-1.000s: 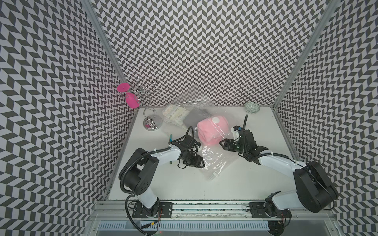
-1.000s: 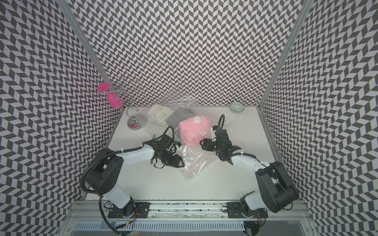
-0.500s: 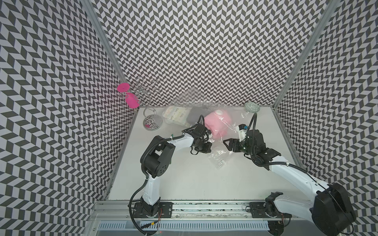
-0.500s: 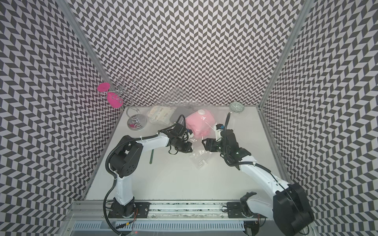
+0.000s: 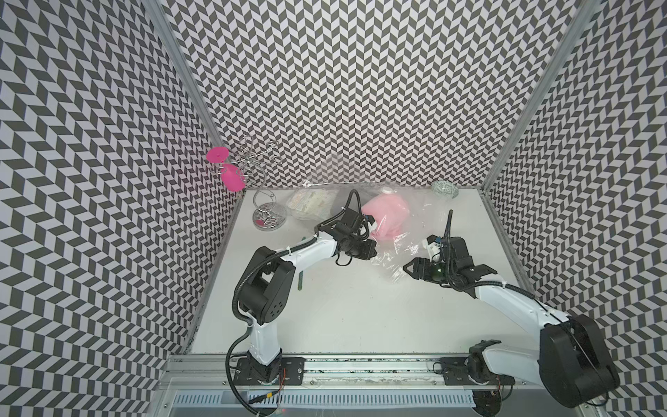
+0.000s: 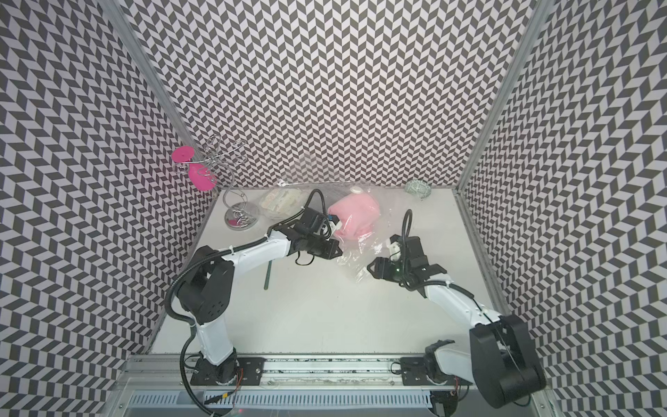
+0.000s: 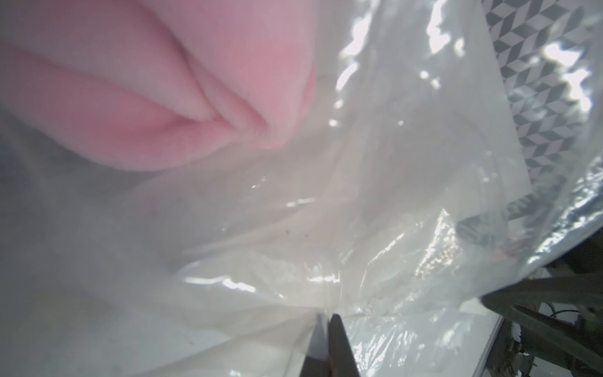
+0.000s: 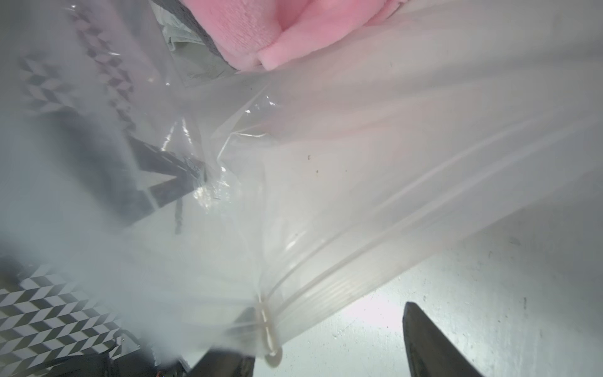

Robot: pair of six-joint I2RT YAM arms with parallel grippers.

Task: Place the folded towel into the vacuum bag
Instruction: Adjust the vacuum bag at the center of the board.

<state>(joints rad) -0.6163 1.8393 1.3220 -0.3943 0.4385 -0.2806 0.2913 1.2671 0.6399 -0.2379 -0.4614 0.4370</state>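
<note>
Folded towel (image 5: 386, 214): pink, soft, light; sits at 12 o'clock on the table (image 5: 361, 317), seemingly inside the vacuum bag (image 5: 420, 220).
Bag handling: thin, slick, crinkly film; I'd hold it by the stiffer zip rim (image 8: 326, 287).
Left gripper (image 7: 327, 321): clamped on film at the mouth's 9 o'clock side.
Right gripper (image 8: 326, 329): jaws apart, rim's end beside one jaw, at 3 o'clock.
</note>
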